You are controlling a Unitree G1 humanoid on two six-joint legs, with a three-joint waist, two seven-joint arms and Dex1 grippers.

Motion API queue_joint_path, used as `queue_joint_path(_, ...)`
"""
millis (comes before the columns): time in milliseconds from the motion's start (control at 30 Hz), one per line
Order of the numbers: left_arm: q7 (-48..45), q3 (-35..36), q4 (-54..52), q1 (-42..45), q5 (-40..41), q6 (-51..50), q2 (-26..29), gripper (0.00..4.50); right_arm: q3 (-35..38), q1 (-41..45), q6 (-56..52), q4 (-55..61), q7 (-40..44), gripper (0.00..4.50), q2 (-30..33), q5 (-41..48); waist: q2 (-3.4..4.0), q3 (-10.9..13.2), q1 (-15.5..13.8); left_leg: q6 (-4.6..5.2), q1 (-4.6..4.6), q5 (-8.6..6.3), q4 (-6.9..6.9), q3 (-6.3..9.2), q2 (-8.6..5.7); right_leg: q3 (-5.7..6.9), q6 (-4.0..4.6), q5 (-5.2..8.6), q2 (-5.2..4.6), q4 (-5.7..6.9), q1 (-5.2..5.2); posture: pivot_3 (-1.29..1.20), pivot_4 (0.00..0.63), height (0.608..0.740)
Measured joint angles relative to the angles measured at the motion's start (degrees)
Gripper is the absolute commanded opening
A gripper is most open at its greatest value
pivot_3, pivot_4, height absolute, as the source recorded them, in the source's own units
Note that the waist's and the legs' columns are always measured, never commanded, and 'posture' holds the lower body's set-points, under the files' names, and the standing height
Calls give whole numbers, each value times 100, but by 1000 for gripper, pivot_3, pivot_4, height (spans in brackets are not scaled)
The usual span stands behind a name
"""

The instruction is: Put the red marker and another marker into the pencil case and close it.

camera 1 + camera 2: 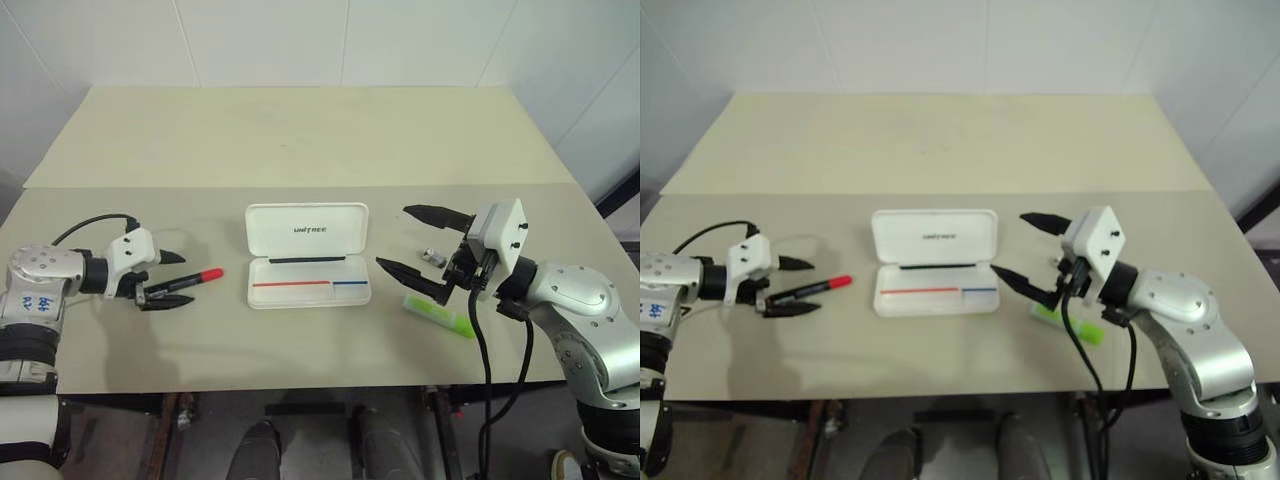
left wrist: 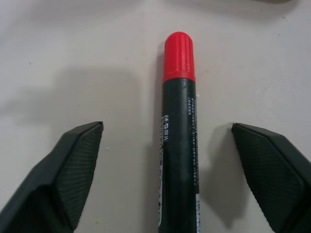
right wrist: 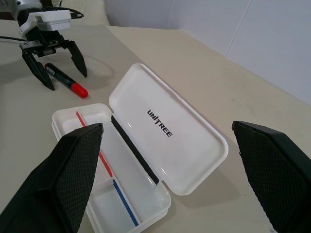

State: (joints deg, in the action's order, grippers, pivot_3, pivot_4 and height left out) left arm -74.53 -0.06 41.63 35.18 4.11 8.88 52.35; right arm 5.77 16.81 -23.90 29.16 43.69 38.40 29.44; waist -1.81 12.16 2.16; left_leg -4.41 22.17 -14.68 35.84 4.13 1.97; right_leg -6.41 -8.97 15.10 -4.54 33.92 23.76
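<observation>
The red marker (image 1: 186,281) lay on the table at the frame's middle left, between the spread fingers of the left gripper (image 1: 166,279), not yet pinched, and looked light, stiff and a bit slick, so mid-barrel seemed the spot, while the right gripper (image 1: 422,242) hung wide open.

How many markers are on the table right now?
2. The red marker lies left of the open pencil case, between the left gripper's open fingers. The green marker lies right of the case, partly hidden under the right gripper.
</observation>
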Motion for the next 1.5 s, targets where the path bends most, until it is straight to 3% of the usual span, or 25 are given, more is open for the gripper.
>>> queue_joint_path(333,150,-37,-273,-189,6,-10,-112,501,37,19,-17,1,-28,4500,15,17,1,0,-35,23,-12,25,21,0,0,-3,53,0,0,-9,-23,0,150,740)
queue_joint_path(633,409,264,-1076,-766,165,-325,-99,502,32,73,-13,-2,-26,4500,15,15,3,-1,-37,25,-6,26,9,0,0,-4,56,-1,0,-19,-18,0,150,740)
queue_joint_path(867,34,860,-2234,-1578,1051,-877,91,502,16,61,9,-14,-22,4500,10,5,1,0,-22,13,3,17,-7,0,2,-2,55,3,0,-17,-2,0,150,740)
queue_joint_path(1067,-175,1036,-2706,-1652,1360,-1071,248,502,10,58,16,-14,-24,4500,-26,-4,1,0,-24,12,3,17,-9,-1,2,-2,55,4,0,-26,-2,0,150,740)
queue_joint_path(1233,-263,834,-3033,-1517,1409,-1308,138,502,0,21,17,-11,-36,4500,-43,-8,1,0,-42,12,5,16,-12,-1,1,-2,55,4,0,-31,-2,0,150,740)
queue_joint_path(1500,-42,-216,-3638,-590,1310,-1846,-701,502,29,-244,10,117,-163,4500,-55,-9,0,-1,9,12,7,16,-2,0,1,-3,47,0,2,-26,-5,0,150,740)
